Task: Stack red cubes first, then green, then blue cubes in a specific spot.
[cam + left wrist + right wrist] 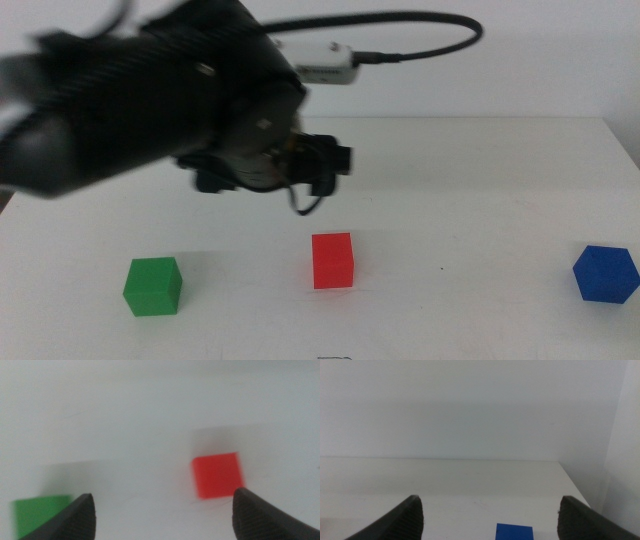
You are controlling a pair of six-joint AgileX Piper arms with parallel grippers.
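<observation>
The red cube (332, 260) rests on the white table at front centre, the green cube (152, 286) at front left and the blue cube (605, 273) at far right, all apart from one another. My left arm (150, 100) reaches in from the left, blurred, and hovers above and behind the red cube. The left gripper (162, 510) is open with nothing in it; below it lie the red cube (217, 475), close to one jaw, and the green cube (40, 512), by the other. The right gripper (490, 520) is open and empty, with the blue cube (515, 531) just ahead of it. It is out of the middle view.
The table's back edge (480, 118) meets a white wall. A black cable (440, 25) loops above the left arm. The table's right edge (575, 485) runs close to the blue cube.
</observation>
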